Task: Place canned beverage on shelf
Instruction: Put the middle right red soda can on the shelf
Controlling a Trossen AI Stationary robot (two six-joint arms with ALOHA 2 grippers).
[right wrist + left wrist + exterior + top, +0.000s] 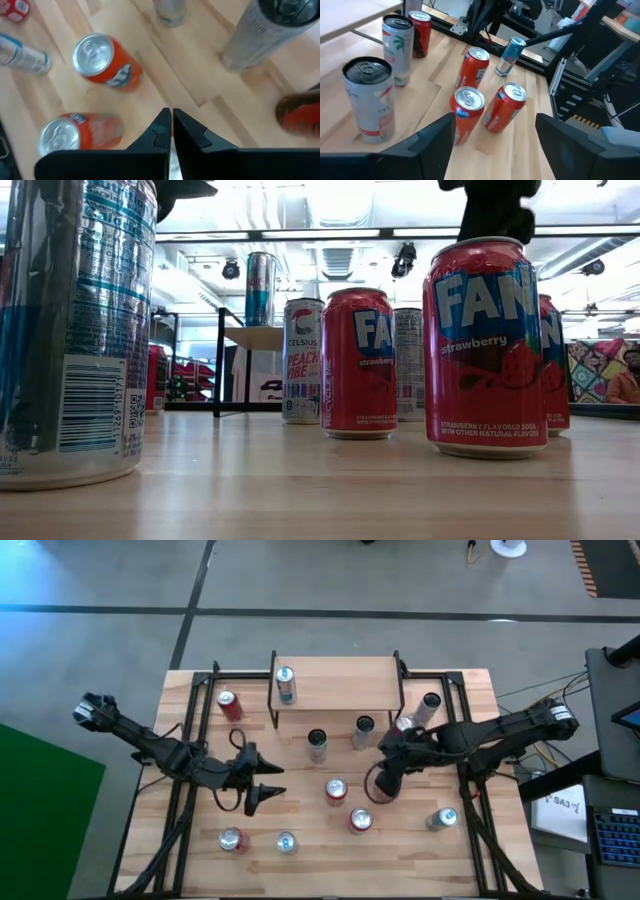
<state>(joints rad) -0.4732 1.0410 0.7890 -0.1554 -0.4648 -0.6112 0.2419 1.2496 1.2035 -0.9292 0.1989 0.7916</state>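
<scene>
The shelf (335,685) stands at the table's far middle, and a blue can (285,683) stands upright on its left end. Three red cans (335,790) (360,821) and two silver cans (317,743) (363,730) stand upright on the table in front of it. My left gripper (268,783) hovers open to the left of the red cans and points toward them. In its wrist view (495,145) the nearest red can (466,112) stands ahead of the fingers, apart from them. My right gripper (385,785) is shut and slants down over the rightmost of the red cans (171,120).
More cans stand around: red (228,703) at the far left, red (232,839) and blue (286,842) at the near edge, blue (443,819) at the near right, silver (430,705) beside the shelf. Black frame rails (185,790) run along both table sides.
</scene>
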